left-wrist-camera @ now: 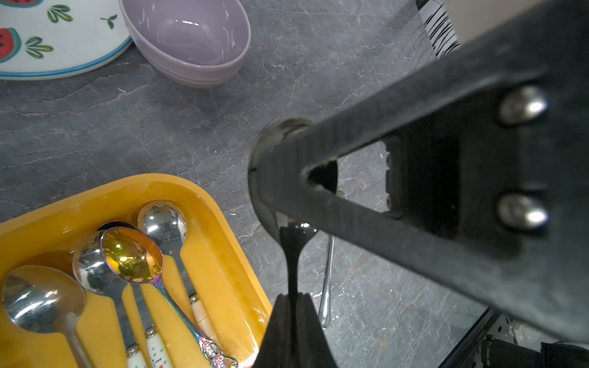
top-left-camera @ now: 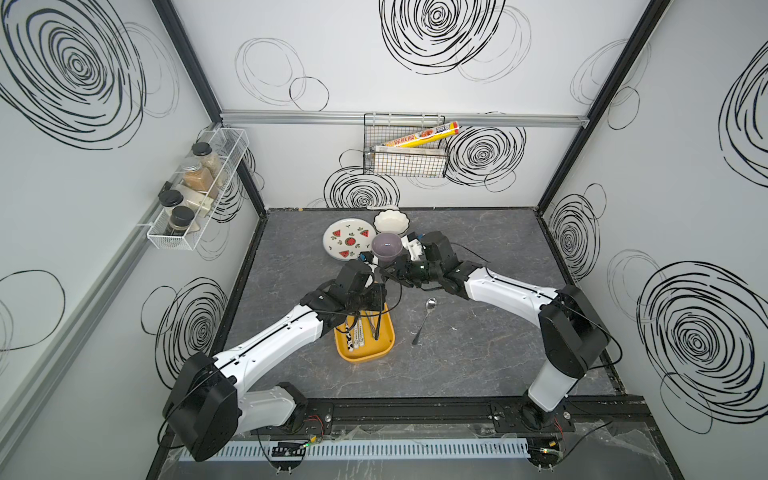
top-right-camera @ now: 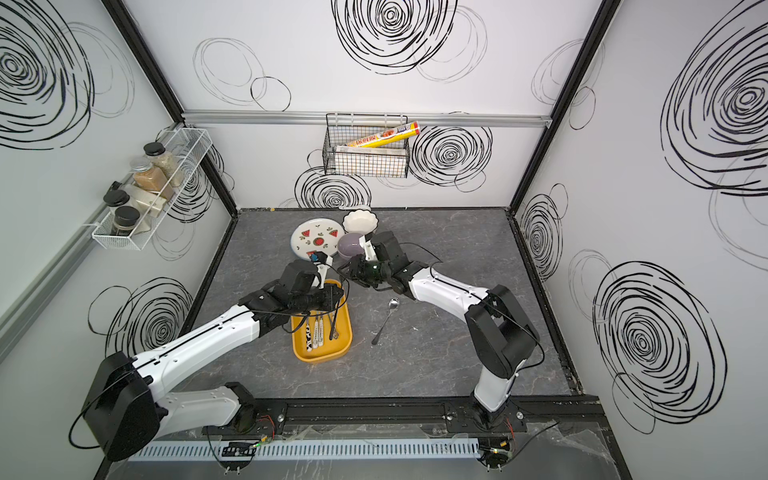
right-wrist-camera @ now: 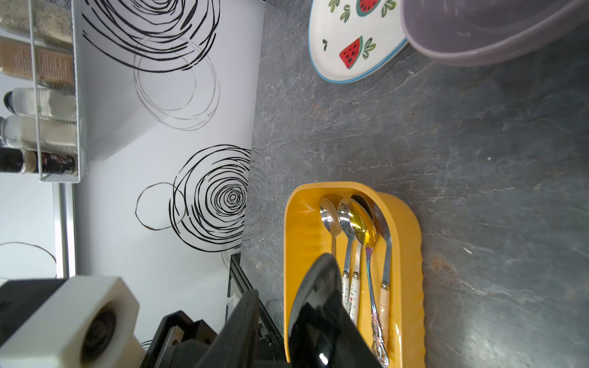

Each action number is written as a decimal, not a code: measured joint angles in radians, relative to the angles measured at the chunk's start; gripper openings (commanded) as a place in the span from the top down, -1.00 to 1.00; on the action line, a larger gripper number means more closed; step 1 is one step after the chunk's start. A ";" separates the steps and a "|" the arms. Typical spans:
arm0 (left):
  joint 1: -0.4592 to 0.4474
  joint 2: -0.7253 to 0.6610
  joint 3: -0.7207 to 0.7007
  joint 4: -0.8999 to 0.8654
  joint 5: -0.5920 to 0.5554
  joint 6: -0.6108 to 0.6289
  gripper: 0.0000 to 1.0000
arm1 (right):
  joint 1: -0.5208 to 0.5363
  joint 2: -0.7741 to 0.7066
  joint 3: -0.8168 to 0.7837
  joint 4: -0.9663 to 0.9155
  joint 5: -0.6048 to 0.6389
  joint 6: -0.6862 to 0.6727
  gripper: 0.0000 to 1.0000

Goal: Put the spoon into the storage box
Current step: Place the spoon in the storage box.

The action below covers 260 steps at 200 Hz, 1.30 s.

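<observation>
While the left gripper (left-wrist-camera: 263,178) hangs by the far end of the storage box (top-left-camera: 365,358), its fingertips are pressed together on the handle of a dark spoon (left-wrist-camera: 291,264). That spoon is outside the box. In the left wrist view its thin handle runs straight away from the pinch, showing between the box's corner and a silver spoon (top-left-camera: 423,322) lying beyond. The handle's end goes between the left gripper's own fingers.

Silver spoon: flat on the table (top-left-camera: 478,332), just right of the box, not touching it. Long axis runs far to near, bowl at the far end, handle tip slanting toward the box side.

The box's long axis also runs far to near. Other spoons (left-wrist-camera: 130,255) lie in it lengthwise, bowls at the far end and handles toward the near end.

The right gripper (top-left-camera: 392,272) points toward the left one, tips close by, just in front of the purple bowl (top-left-camera: 386,245). Its fingers are partly spread. The watermelon plate (top-left-camera: 348,239) sits beside the bowl.
</observation>
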 measured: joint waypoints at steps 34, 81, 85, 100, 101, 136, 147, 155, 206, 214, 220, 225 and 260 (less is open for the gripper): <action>0.000 0.001 -0.006 0.004 0.002 -0.001 1.00 | 0.000 0.016 0.007 0.002 0.000 0.023 0.86; 0.002 0.002 -0.011 0.005 -0.008 -0.004 0.09 | 0.011 0.015 0.029 -0.024 0.040 0.066 1.00; 0.001 0.002 -0.011 0.003 -0.011 -0.008 -0.08 | 0.013 0.015 0.031 -0.031 0.051 0.066 1.00; -0.015 0.000 -0.011 -0.007 -0.046 -0.016 -0.37 | 0.008 0.013 0.036 -0.056 0.100 0.074 1.00; -0.017 0.000 -0.011 -0.008 -0.051 -0.016 -0.37 | 0.008 0.013 0.036 -0.058 0.104 0.075 1.00; -0.161 0.001 -0.007 -0.049 -0.219 -0.029 -0.40 | -0.005 -0.016 0.042 -0.118 0.185 0.124 1.00; -0.207 0.007 0.001 -0.057 -0.266 -0.031 -0.40 | -0.008 -0.022 0.058 -0.138 0.201 0.133 1.00; -0.234 0.015 0.009 -0.059 -0.299 -0.031 -0.38 | -0.010 -0.026 0.072 -0.152 0.213 0.141 1.00; -0.290 0.072 0.041 -0.079 -0.451 -0.031 -0.20 | -0.014 -0.079 0.097 -0.186 0.237 0.153 1.00; -0.298 0.084 0.046 -0.088 -0.476 -0.032 -0.15 | -0.014 -0.084 0.096 -0.189 0.238 0.153 1.00; -0.305 0.093 0.051 -0.098 -0.495 -0.035 -0.09 | -0.014 -0.087 0.095 -0.190 0.238 0.153 1.00; -0.312 0.100 0.055 -0.103 -0.510 -0.036 -0.03 | -0.014 -0.089 0.093 -0.190 0.238 0.153 1.00; -0.360 0.129 0.080 -0.141 -0.628 -0.053 0.38 | -0.014 -0.092 0.082 -0.204 0.239 0.155 1.00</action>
